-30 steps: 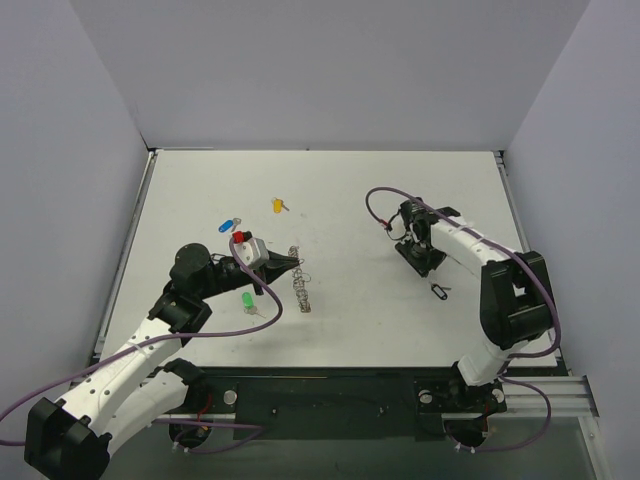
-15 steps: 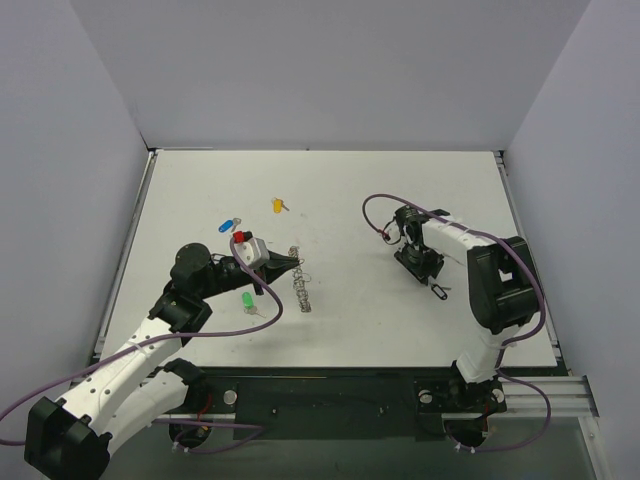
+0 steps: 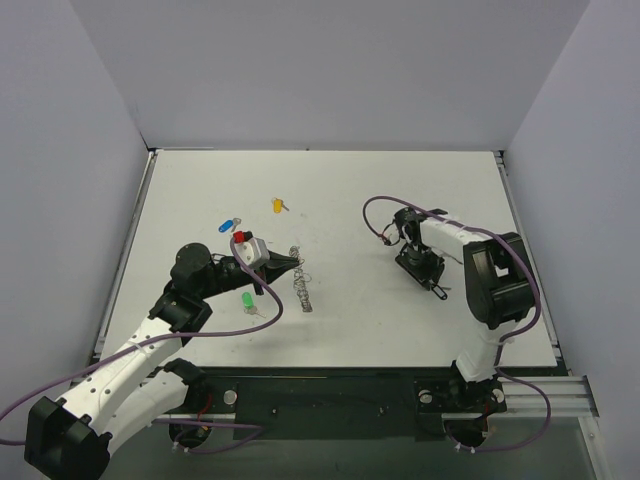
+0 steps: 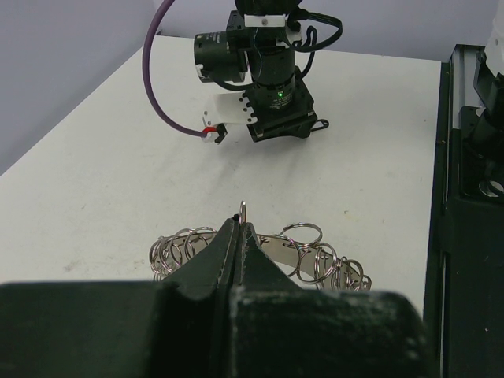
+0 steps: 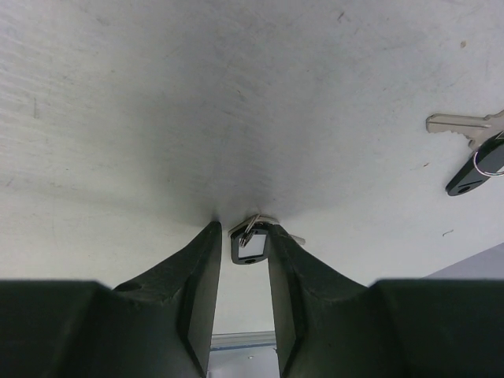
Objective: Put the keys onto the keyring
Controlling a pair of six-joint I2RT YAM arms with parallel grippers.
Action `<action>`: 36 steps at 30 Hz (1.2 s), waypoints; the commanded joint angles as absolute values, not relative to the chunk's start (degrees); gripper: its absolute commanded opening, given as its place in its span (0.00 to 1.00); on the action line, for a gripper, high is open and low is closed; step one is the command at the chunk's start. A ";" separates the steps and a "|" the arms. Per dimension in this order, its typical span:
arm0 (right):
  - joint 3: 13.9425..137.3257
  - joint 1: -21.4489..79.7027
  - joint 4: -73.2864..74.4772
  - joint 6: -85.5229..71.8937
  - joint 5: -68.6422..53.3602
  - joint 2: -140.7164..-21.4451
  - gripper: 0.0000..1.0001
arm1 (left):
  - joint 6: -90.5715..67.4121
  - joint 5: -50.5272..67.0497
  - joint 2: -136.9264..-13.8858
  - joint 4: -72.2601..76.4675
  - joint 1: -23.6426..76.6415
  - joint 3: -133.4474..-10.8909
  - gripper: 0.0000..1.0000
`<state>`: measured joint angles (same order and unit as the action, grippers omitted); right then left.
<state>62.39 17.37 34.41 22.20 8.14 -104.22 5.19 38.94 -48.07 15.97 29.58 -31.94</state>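
Keys at far left: blue key point(image 3: 228, 224), green key point(image 3: 247, 299) and yellow key point(image 3: 277, 205) lie loose on the table point(image 3: 400, 190), well apart from each other, none threaded.
Left gripper point(image 4: 241, 230): jaws pinched shut on one small loop of the keyring, lifting that loop upright.
Keyring point(image 4: 315, 260): lies left of centre, just beside the green key, and trails away from the pinched loop as a flat string of linked loops.
Right gripper point(image 5: 242, 228): tips down on the table right of centre, jaws narrowed around a black-headed key point(image 5: 247, 246); a thin gap shows on one side, so no firm grip yet.
Step in hand: probably picking up the first key while the ring is held ready.
Next move: close squarely on the small key head, lift without letting it swivel, then carry it across to the raised loop.
Nearby: a silver key point(image 5: 457, 123) with a dark head lies just beside the right gripper.
In the way: the right arm's purple cable point(image 3: 380, 205); nothing else lies between the two grippers.
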 commanded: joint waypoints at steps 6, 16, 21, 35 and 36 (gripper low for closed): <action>64.86 16.35 38.76 20.92 8.17 -105.03 0.24 | 5.80 40.08 -47.64 18.46 29.88 -32.78 0.00; 65.13 16.44 38.67 21.36 8.00 -105.03 0.10 | 5.80 40.17 -47.46 18.46 29.88 -32.78 0.00; 64.78 16.87 38.41 21.88 8.26 -104.85 0.00 | 5.80 40.17 -47.46 18.46 29.88 -32.78 0.00; 66.27 10.91 41.57 25.48 -12.37 -92.12 0.00 | 5.54 40.43 -47.72 18.72 29.88 -32.70 0.00; 66.27 10.38 42.01 26.53 -17.53 -89.93 0.00 | 5.36 40.69 -47.81 18.89 29.88 -32.70 0.00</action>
